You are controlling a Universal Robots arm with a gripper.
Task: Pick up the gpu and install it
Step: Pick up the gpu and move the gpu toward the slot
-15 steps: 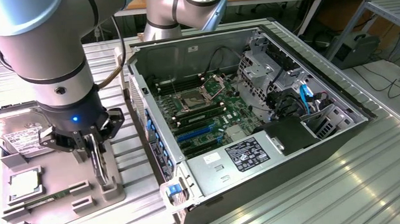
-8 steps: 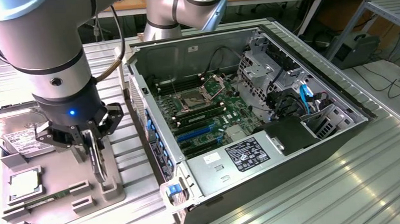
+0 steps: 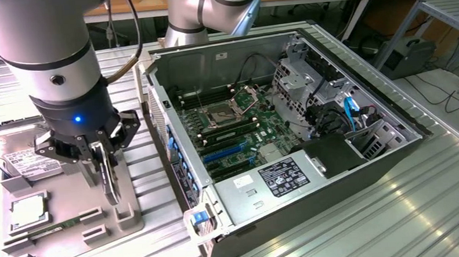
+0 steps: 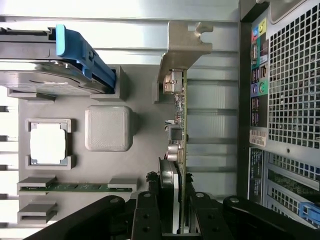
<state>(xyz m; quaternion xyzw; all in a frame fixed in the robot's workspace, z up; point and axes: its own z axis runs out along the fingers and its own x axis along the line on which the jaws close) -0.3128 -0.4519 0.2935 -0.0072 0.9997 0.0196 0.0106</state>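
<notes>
At the exterior view's left, well off to one side of the fingers (image 4: 147, 220), the hard drive (image 3: 17, 158), the processor (image 3: 28, 211) and the memory stick (image 3: 59, 227) sit in pockets of the grey holder tray (image 3: 70, 196). We judge them at risk only if the arm swings that way. The fingers are closed narrow on the gpu (image 4: 179, 145). The card stands on edge between them, fan face against one finger and green back against the other, and its silver bracket (image 4: 186, 47) reaches far past the fingertips, over the tray. We cannot tell whether its lower edge is clear of the tray's slot. Our worry is that overhang: gripped near the fan, the card could pivot or slip. The bracket could also catch the wall of the computer case (image 3: 157, 102), which lies open on the tabletop (image 3: 427, 213) just beyond the fingers, toward the exterior view's right.
</notes>
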